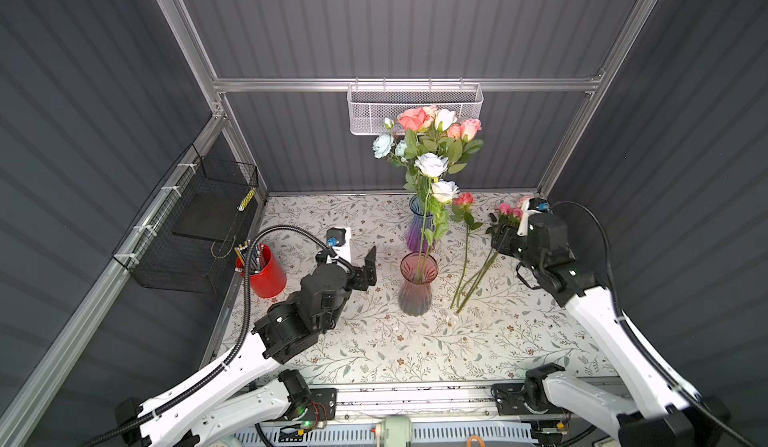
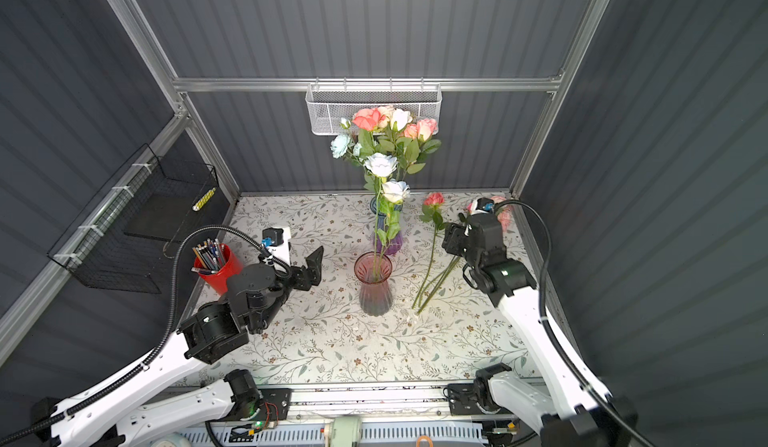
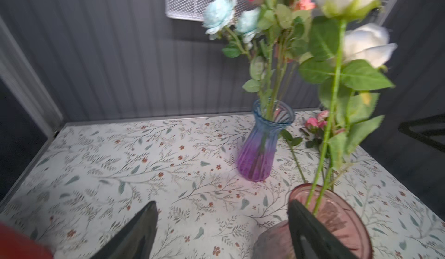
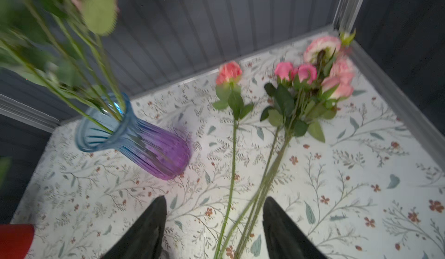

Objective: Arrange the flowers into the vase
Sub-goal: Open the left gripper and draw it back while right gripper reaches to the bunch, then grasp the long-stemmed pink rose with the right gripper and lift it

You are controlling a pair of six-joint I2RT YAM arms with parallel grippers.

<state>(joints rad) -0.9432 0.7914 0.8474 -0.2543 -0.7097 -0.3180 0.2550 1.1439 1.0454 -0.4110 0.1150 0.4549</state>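
step: next pickup being set up | left end effector (image 3: 222,204) being held wide, empty | right end effector (image 4: 215,198) being held wide over stems (image 4: 268,171) | next: one stem only

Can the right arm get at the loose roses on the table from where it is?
Probably yes: the right end effector, open, hangs over the loose roses lying on the table, with nothing in between.

Dark grey ribbed walls (image 1: 395,21) in aluminium framing (image 1: 399,84) enclose a brightly lit floral-patterned tabletop (image 1: 374,341).
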